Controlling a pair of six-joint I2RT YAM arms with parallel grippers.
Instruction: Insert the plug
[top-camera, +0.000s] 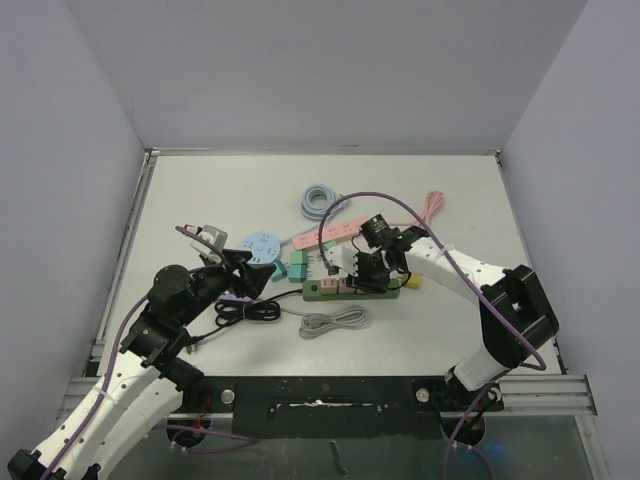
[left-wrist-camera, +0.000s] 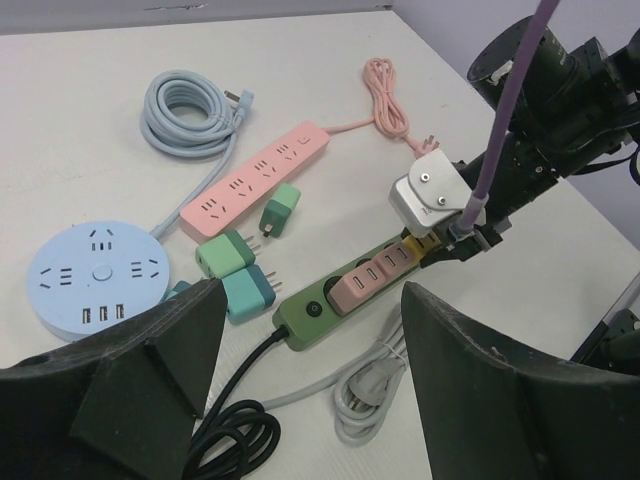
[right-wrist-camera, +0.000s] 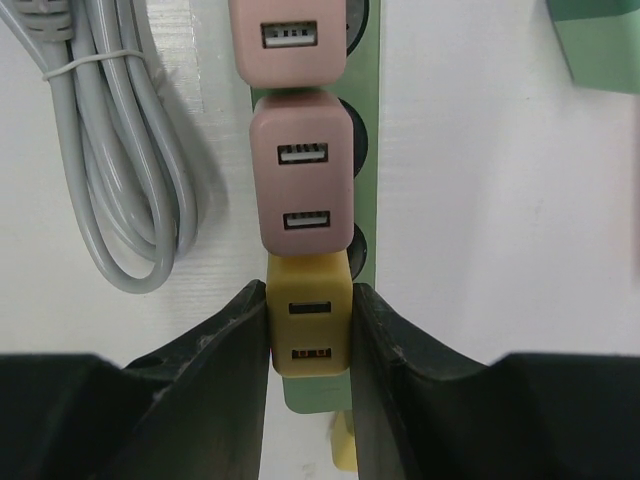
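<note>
The yellow plug (right-wrist-camera: 310, 325), a small block with two USB ports, stands on the end socket of the green power strip (right-wrist-camera: 366, 150), tight against a pink plug (right-wrist-camera: 305, 180). My right gripper (right-wrist-camera: 310, 295) is shut on the yellow plug, one finger on each side. In the top view the right gripper (top-camera: 375, 268) sits over the strip (top-camera: 335, 292). My left gripper (left-wrist-camera: 312, 300) hangs open to the left of the strip's cord end, holding nothing. From there the yellow plug (left-wrist-camera: 420, 245) shows under the right arm.
A pink power strip (left-wrist-camera: 260, 180), a round blue strip (left-wrist-camera: 95, 275), a light blue cable coil (left-wrist-camera: 190, 110) and green and teal adapters (left-wrist-camera: 235, 270) lie behind the strip. A grey bundled cable (left-wrist-camera: 375, 385) and the black cord (left-wrist-camera: 230, 440) lie in front.
</note>
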